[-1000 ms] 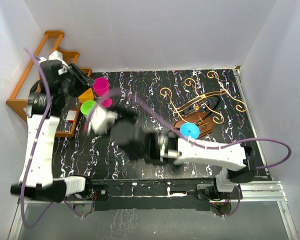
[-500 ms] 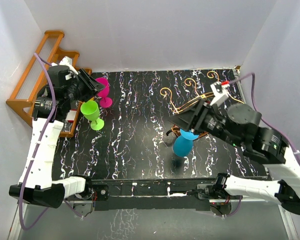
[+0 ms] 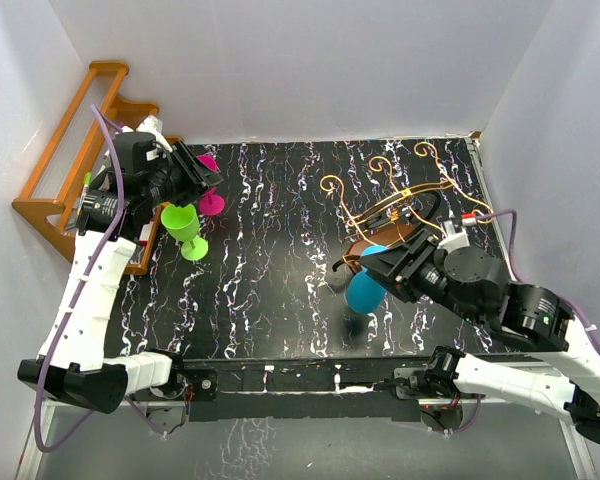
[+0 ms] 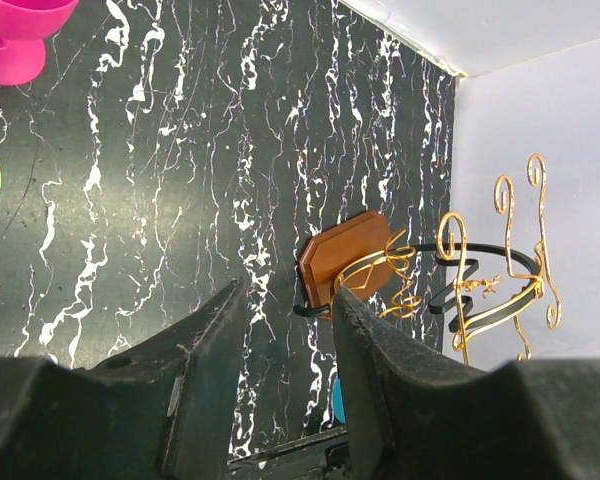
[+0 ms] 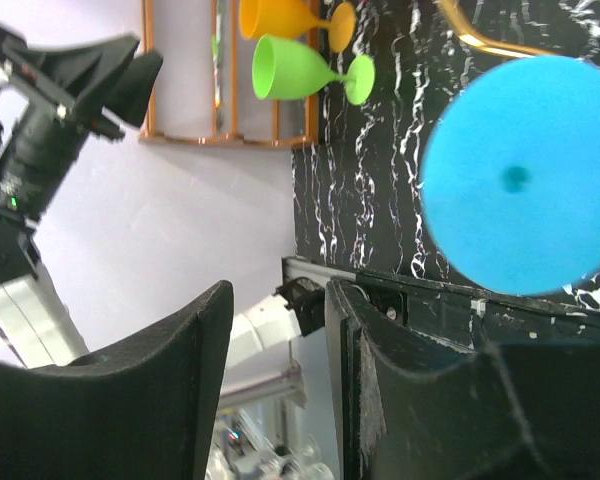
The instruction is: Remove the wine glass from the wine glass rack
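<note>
Wine glass [image 3: 364, 292] is still hanging on the wine glass rack [image 3: 404, 193], nr the worktop's front edge, rt of centre; so task can't be closed yet. Rt gripper [image 5: 277, 295] is being held beside it, fingers apart, empty. L gripper [image 4: 288, 295] is being kept raised nr far-left corner, fingers spread, nothing gripped.

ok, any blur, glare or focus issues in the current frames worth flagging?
Top external: evenly lit, no motion smear, blue wine glass sharp. Left wrist: faint sheen on the marble table; pincer fingers dark and soft. Right wrist: the glass is close and soft-edged, fingers near-black silhouettes.
</note>
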